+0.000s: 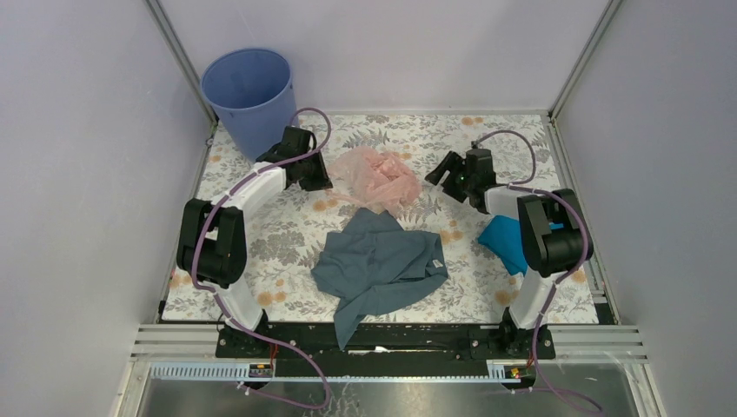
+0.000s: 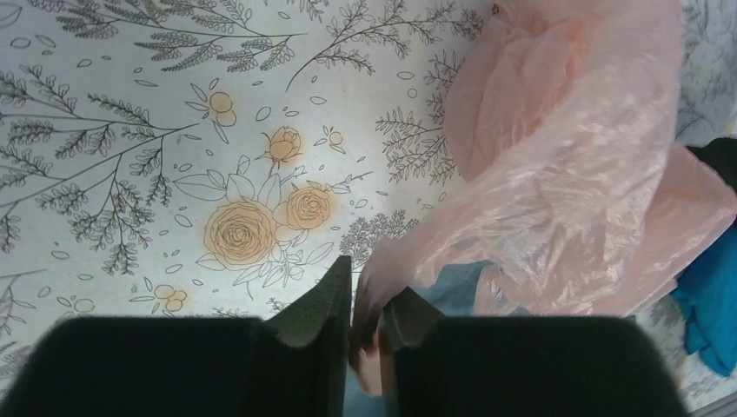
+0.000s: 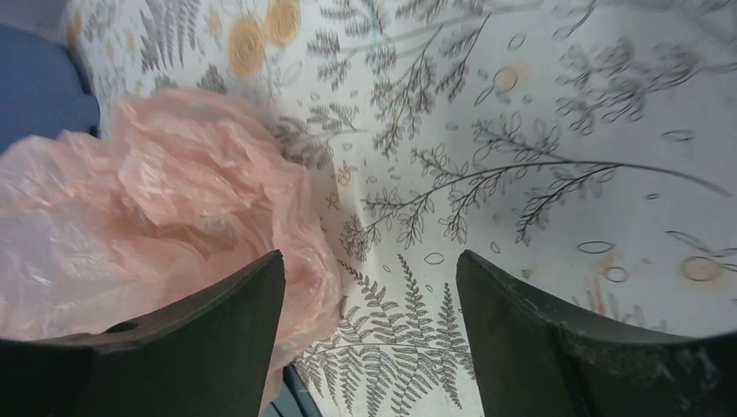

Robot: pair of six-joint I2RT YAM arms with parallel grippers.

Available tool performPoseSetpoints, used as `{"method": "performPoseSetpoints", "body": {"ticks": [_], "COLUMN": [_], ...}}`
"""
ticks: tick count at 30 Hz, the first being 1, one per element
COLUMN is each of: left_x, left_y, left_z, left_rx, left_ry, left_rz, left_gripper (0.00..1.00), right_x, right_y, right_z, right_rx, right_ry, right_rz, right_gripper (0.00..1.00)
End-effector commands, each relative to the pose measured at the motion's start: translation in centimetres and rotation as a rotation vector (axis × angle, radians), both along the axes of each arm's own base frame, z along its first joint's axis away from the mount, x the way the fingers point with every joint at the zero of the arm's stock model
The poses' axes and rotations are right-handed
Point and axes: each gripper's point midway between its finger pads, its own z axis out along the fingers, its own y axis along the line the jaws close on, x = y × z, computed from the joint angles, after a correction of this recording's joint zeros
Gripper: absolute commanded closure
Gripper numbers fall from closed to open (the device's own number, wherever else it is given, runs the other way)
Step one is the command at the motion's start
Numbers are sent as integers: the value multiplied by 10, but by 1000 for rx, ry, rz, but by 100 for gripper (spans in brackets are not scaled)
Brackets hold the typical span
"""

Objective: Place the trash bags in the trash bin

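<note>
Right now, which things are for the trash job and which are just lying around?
For the job: the pink trash bag, the blue trash bin, and the left gripper, which pinches the bag's edge.
Just lying about: the grey-blue garment and the turquoise cloth.

I see the pale pink bag (image 1: 378, 178) lying crumpled and translucent on the counter (image 1: 521, 139), mid-back, with one edge pinched in the left jaws. The round blue bin (image 1: 248, 87) stands upright, mouth open, at the far left corner.
</note>
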Motion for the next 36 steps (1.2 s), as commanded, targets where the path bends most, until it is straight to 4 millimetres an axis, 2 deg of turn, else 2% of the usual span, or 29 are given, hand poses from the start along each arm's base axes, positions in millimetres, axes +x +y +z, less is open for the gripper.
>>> {"method": "performPoseSetpoints", "body": {"ticks": [1, 5, 9, 10, 12, 16, 19, 22, 24, 25, 27, 31, 36], "left_x": [16, 7, -25, -34, -51, -61, -55, -40, -24, -14, 1, 14, 25], "left_y": [2, 3, -3, -13, -48, -121, -174, -209, -217, -216, -212, -217, -208], "left_z": [42, 88, 148, 158, 165, 148, 134, 111, 92, 72, 54, 29, 9], "left_rx": [32, 126, 241, 247, 195, 118, 122, 182, 266, 338, 445, 522, 516], "left_ry": [-155, -349, -558, -585, -602, -550, -531, -525, -516, -493, -472, -456, -408], "left_rz": [1, 16, 93, 95, 37, -126, -224, -271, -268, -252, -228, -243, -213], "left_gripper": [71, 37, 13, 5, 1, 1, 1, 1, 1, 1, 1, 2, 15], "right_x": [12, 11, 4, 2, -1, -6, -11, -15, -18, -19, -19, -18, -16], "right_y": [25, 19, 5, 2, -8, -29, -43, -58, -66, -69, -67, -61, -55], "right_z": [21, 26, 27, 28, 31, 41, 44, 47, 46, 46, 48, 47, 45], "right_rx": [80, 47, 29, 26, 21, 24, 18, 10, 25, 36, 60, 94, 121], "right_ry": [-82, -111, -121, -126, -138, -172, -186, -195, -196, -201, -211, -214, -209], "right_rz": [86, 82, 61, 55, 38, -1, -22, -47, -68, -73, -65, -40, -16], "right_gripper": [22, 21, 20, 20, 20, 19, 19, 18, 18, 18, 18, 18, 18]}}
